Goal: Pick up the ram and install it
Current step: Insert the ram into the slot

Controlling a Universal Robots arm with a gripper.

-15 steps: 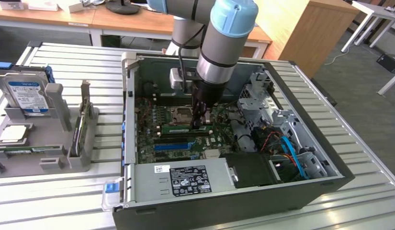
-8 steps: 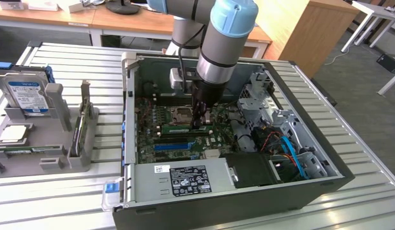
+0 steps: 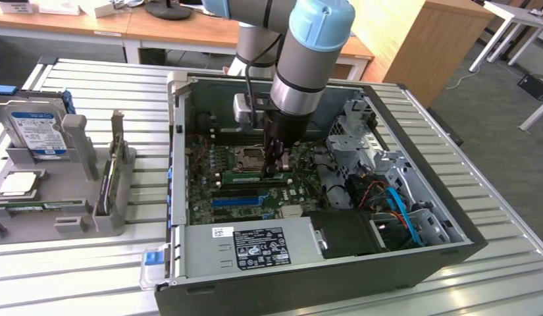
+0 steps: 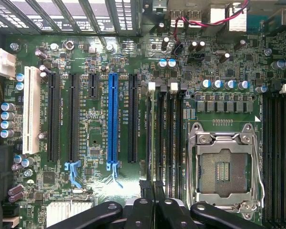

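Ram (image 3: 253, 176) lying edge-down along a black slot on the motherboard (image 3: 220, 197), mid-case (image 3: 412, 243), long axis across the board, toward the exterior view's left and right. Fingers (image 4: 144, 187) pressed together on its thin top edge. Probably light, stiff, fragile: best held by bare edges, away from chips.

Looks like a robotics lab or office workspace. Wooden desks (image 3: 166, 29) line the back, grey carpet floor (image 3: 482, 99). An opened PC case (image 3: 412, 257) sits on a slatted metal worktop (image 3: 508, 276).
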